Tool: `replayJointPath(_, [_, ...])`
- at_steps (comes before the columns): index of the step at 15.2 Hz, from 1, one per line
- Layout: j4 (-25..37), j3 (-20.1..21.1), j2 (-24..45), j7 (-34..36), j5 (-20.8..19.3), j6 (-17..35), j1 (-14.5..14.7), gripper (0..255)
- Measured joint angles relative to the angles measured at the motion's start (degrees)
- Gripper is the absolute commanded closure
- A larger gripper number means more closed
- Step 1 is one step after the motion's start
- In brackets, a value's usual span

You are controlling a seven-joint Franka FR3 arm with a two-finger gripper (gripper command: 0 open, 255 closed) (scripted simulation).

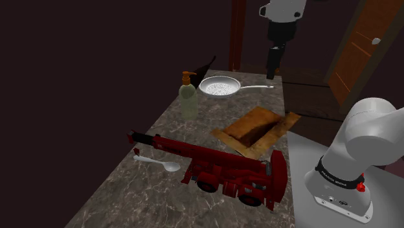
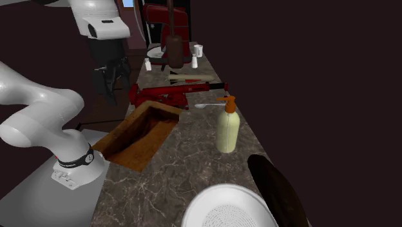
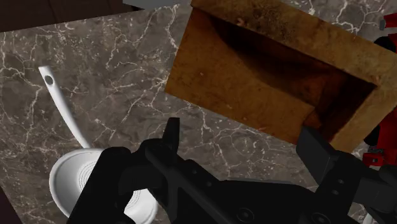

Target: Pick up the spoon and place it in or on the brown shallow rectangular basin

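Gripper (image 1: 272,70) spread, empty, over one counter (image 1: 129,194) bearing one spoon (image 1: 157,161), one brown basin (image 1: 242,123), one red crane (image 1: 226,168)

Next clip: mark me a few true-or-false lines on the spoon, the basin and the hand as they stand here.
1. The spoon lies on the counter beside the red toy crane truck. True.
2. The hand grips the spoon. False: its fingers stand apart, holding nothing, high above the counter.
3. The soap bottle stands upright and has an orange pump. True.
4. The white strainer pan sits inside the brown basin. False: it rests on the counter, apart from the basin.
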Motion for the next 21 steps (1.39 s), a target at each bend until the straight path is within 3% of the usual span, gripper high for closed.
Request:
replayJointPath(8, [1.30,4.23,9.13,3.65,3.66,6.48,2.08,0])
replayJointPath(21, [13.01,12.40,33.44,10.87,6.79,16.97,5.56,0])
